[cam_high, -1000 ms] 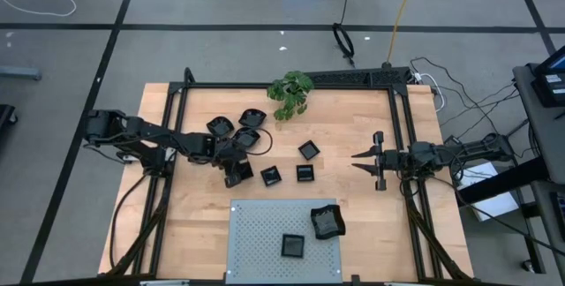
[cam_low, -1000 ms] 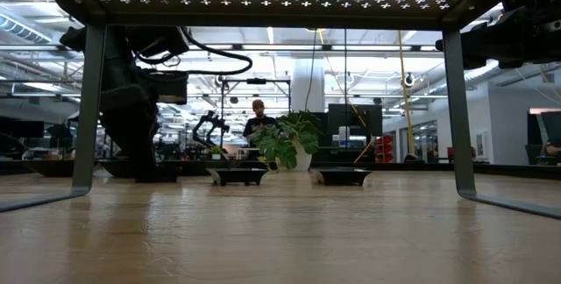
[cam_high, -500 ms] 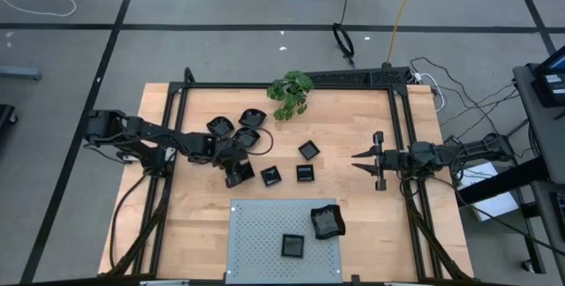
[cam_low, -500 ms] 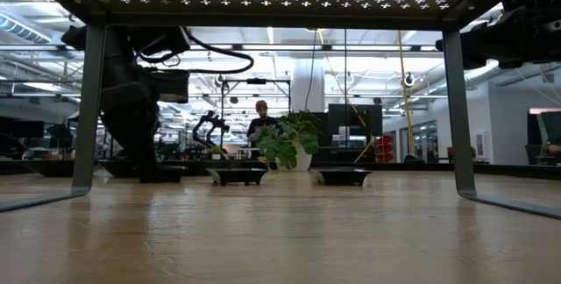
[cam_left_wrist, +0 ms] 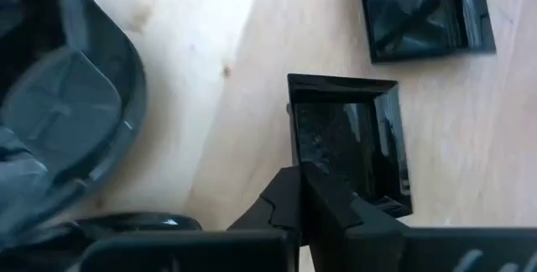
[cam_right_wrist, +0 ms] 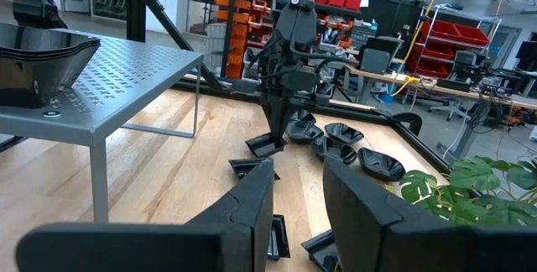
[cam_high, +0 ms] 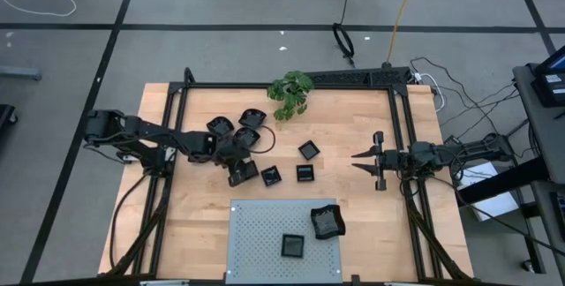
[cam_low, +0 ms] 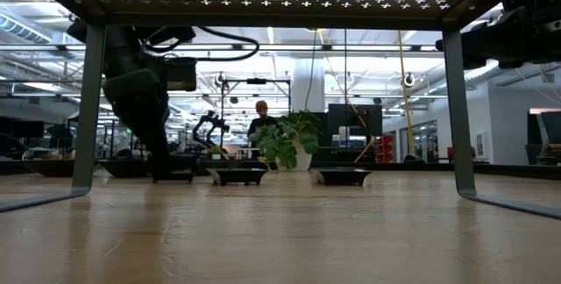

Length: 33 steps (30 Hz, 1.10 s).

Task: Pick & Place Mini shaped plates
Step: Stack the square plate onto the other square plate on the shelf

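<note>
**Left hand clamped on a square dish near the plate cluster**

Nearest the table's front edge: grey perforated panel (cam_high: 284,237), raised on legs. Two mini shaped plates on top — a square one (cam_high: 293,245) near its front, a larger rounded one (cam_high: 327,222) at its right rear corner.

Mid-table, beyond the panel: two square plates side by side, (cam_high: 271,176) and (cam_high: 305,173). A third square plate (cam_high: 308,150) sits a little farther back, set at an angle.

Left of these: the left hand (cam_high: 240,173), reaching in from the table's left side. Fingers together, pinching the rim of a square black dish (cam_left_wrist: 348,148). In the wrist view the fingertips (cam_left_wrist: 295,190) meet on the dish's near edge. In the low view the dish (cam_low: 173,176) is low at the table, under the arm; whether it is lifted clear, cannot tell.

Just behind the left hand: cluster of rounded plates — (cam_high: 220,126), (cam_high: 252,116), (cam_high: 248,137) — close together, some overlapping.

Right side of table: right hand (cam_high: 357,156) waiting, well apart from all plates, pointing toward centre. Fingers apart, nothing between them.

Far edge: green leafy plant (cam_high: 290,93).

Beyond the table, low view: a person (cam_low: 260,117) standing behind the plant.
</note>
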Each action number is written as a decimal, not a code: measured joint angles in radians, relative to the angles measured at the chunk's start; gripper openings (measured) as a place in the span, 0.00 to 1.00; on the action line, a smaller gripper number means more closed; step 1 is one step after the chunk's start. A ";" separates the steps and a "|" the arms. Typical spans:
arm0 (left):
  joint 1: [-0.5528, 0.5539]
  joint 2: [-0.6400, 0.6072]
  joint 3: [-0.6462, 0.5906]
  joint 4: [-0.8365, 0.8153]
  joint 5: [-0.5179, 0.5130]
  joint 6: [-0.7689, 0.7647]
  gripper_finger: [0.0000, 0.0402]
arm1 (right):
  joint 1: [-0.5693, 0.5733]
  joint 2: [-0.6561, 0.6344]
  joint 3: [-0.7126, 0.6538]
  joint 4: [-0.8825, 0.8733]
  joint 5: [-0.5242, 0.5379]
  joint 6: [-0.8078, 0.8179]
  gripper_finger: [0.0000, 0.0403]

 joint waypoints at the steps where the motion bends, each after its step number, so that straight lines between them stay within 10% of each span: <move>1: 0.000 0.000 0.003 0.000 -0.011 0.000 0.01 | 0.000 0.000 0.000 0.000 0.000 0.000 0.23; 24: -0.001 -0.300 0.246 -0.077 -0.072 0.038 0.02 | 0.000 0.005 0.000 0.000 0.000 0.000 0.24; 33: -0.087 -0.336 0.332 0.074 0.101 -0.006 0.02 | 0.000 0.005 0.000 0.000 0.000 0.000 0.24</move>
